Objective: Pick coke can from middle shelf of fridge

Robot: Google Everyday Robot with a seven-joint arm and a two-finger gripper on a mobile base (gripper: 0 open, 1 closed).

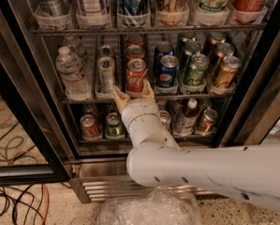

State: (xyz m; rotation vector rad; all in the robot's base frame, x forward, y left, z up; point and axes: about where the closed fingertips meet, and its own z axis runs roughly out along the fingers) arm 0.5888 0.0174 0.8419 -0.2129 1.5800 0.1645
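In front of the open fridge (22, 125), the white arm (210, 170) is coming in from the lower right, running almost level across the bottom of the view before bending upward at a thick joint. From there its ringed wrist (139, 121) is rising toward the front edge of the middle shelf (83, 100). The end effector (135, 94) is sitting at that edge, pointing up and into the fridge. Its two tan fingers (120, 97) are standing spread apart, open, with nothing between them.

The coke can (136, 76) is standing upright at the front of its lane on the middle shelf, directly above and behind the gap between the fingers. Whether the fingertips are touching the can is not clear. A silver can (106, 74) is standing just to one side of it and a blue Pepsi can (167, 76) just to the other. A water bottle (71, 74) is standing beyond the silver can. A green can (195, 71) and a bronze can (224, 72) are standing beyond the Pepsi can.

On the shelf below, a red can (89, 126) and a green-topped can (114, 124) are showing beside the wrist. Crumpled clear plastic (151, 210) is lying on the floor under the arm, and cables (8, 205) are trailing at the lower corner.
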